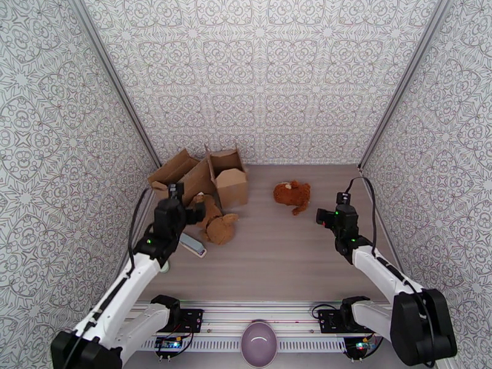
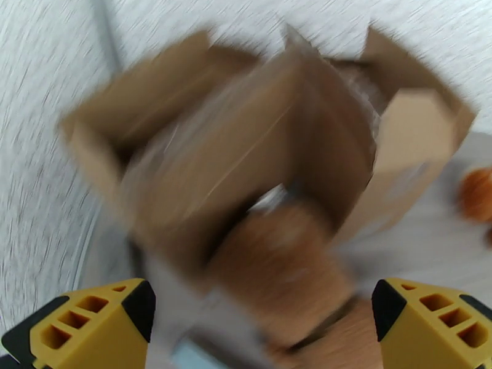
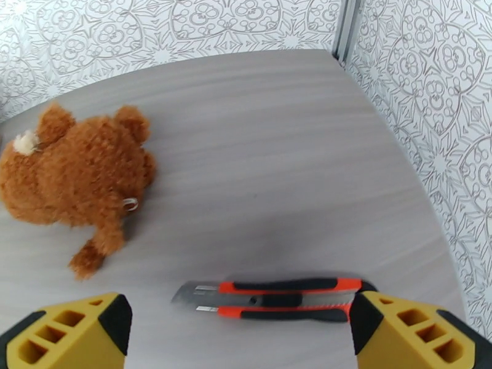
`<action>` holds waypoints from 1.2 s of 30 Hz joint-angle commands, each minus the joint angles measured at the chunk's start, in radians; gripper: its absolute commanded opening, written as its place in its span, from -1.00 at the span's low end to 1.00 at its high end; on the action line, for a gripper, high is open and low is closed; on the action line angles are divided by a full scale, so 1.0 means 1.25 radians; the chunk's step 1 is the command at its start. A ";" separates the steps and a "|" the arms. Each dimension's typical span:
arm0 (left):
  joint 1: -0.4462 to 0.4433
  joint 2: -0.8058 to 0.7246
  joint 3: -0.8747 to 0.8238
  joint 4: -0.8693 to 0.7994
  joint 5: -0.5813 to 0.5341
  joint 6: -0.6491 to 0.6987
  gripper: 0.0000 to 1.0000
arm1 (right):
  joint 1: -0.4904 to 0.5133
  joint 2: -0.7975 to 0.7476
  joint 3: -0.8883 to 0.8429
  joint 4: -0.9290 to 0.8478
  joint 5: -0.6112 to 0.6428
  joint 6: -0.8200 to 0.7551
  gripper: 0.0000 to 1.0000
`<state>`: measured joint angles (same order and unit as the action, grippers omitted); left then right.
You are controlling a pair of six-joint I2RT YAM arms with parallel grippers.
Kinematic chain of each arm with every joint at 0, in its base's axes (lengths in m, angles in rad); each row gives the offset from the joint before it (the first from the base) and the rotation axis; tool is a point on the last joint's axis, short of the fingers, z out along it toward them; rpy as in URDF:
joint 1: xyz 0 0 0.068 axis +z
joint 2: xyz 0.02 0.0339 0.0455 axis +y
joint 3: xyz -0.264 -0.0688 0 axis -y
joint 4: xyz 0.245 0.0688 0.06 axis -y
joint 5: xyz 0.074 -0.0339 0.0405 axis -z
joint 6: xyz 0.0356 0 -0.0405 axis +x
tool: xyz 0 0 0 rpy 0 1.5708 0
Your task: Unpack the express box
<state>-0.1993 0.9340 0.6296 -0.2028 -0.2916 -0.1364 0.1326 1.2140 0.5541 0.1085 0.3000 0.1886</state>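
Grey worktop (image 1: 289,259): opened cardboard box (image 1: 229,174), brown plush (image 1: 219,229) beside it, orange plush (image 1: 292,194), utility knife (image 3: 277,299); left tool (image 2: 261,309), right tool (image 3: 241,318), both spread apart.

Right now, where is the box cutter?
In the right wrist view, the box cutter lies flat on the table just ahead of the open right claw, apart from the orange plush toy to its left.

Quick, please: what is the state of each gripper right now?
Left gripper: open, gripping nothing; a brown plush toy lies under it.
Right gripper: open, gripping nothing; a utility knife lies under it.
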 commanded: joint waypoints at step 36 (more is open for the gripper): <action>0.209 0.486 -0.193 0.865 0.198 0.117 0.98 | -0.027 0.261 -0.157 0.682 -0.004 -0.139 0.98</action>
<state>0.0555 1.5406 0.3645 0.9054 -0.0456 0.0265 0.1051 1.5288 0.3267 0.9783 0.3035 0.0109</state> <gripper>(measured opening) 0.991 0.990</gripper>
